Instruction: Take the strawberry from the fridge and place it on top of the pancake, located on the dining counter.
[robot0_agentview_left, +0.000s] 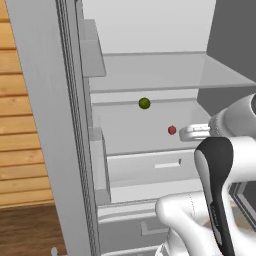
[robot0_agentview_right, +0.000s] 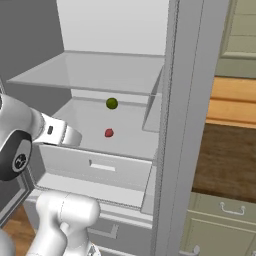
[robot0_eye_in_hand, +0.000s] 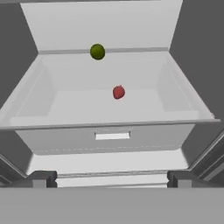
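so my gripper (robot0_eye_in_hand: 112, 178) is spread wide with nothing in it, and the strawberry (robot0_eye_in_hand: 118, 92) sits dead ahead on the fridge (robot0_eye_in_hand: 109, 116) shelf floor, closer to me than the green ball (robot0_eye_in_hand: 97, 51).

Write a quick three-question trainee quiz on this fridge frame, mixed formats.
1. True or false: the gripper is shut on the strawberry.
2. Multiple choice: in the hand view, the green ball lies A) nearer the hand than the strawberry, B) farther back than the strawberry, C) on top of the strawberry.
3. Fill in: the strawberry rests on a pale shelf inside the open ____.

Key: 1 false, the jaws stand open and short of the fruit. 2 B. 3 fridge.
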